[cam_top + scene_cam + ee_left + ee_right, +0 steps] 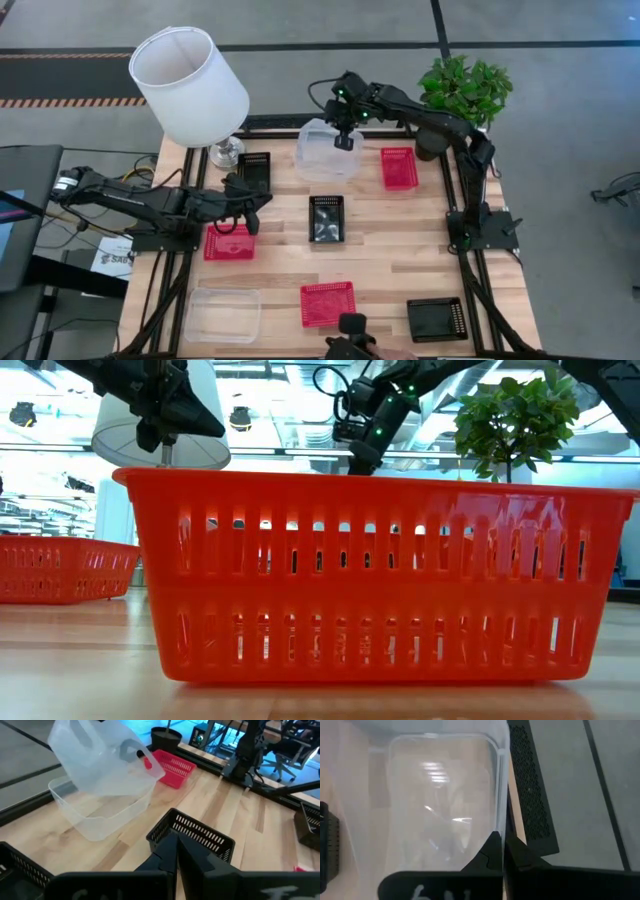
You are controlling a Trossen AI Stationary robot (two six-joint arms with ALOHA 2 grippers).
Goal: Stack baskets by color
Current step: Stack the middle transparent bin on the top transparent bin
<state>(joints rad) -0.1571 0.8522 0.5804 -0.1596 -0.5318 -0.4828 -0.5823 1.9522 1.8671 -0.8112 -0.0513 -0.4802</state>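
Right claw clamped on tilted clear basket rim, over 2nd clear basket

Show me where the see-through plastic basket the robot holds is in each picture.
High view: top middle, the clear plastic basket.
Low view: cannot make it out.
Left wrist view: upper left, tilted.
Right wrist view: fills the middle.
Shared landmark: the right gripper pinching its rim.
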